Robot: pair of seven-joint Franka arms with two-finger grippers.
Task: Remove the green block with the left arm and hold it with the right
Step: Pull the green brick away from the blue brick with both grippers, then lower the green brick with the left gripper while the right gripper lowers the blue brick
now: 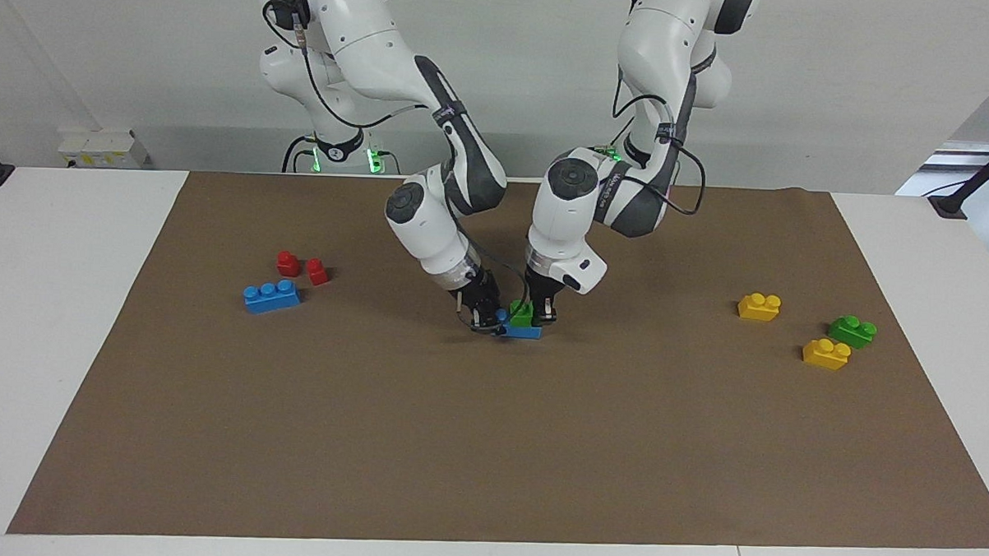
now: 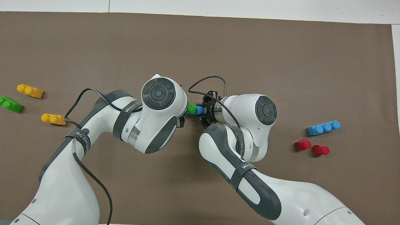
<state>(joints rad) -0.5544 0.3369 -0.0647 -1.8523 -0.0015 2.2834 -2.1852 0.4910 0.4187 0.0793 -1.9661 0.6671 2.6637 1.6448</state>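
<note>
The green block sits on a blue brick at the middle of the brown mat; one of its studs shows in the overhead view beside the blue brick. My left gripper comes down from above and is shut on the green block; in the overhead view its wrist hides it. My right gripper is tilted in from the right arm's end and is shut on the blue brick's end, low over the mat.
Toward the left arm's end lie two yellow bricks and a darker green brick. Toward the right arm's end lie a long blue brick and two red pieces.
</note>
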